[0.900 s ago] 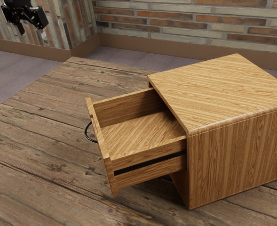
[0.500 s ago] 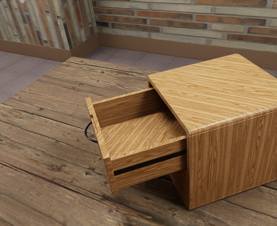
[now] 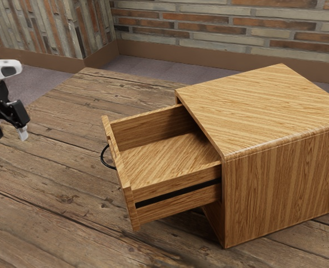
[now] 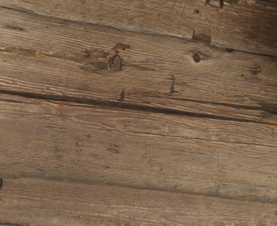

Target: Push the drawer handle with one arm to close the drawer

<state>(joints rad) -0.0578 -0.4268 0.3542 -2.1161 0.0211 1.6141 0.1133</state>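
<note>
Gripper (image 3: pixel 10 133) at the exterior view's left, jaws apart, hung clear of the handle (image 3: pixel 101 157); drawer (image 3: pixel 158 159) at centre stood open.

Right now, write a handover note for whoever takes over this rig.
End effector: the black two-finger end effector is open and empty, above the brown plank table, clear of the handle.
Things: the light-brown wooden drawer stands well out of its box-shaped wooden cabinet; the curved black handle is on its front.
Done: nothing of the closing shows.
Left: reach the handle, push the drawer shut.
</note>
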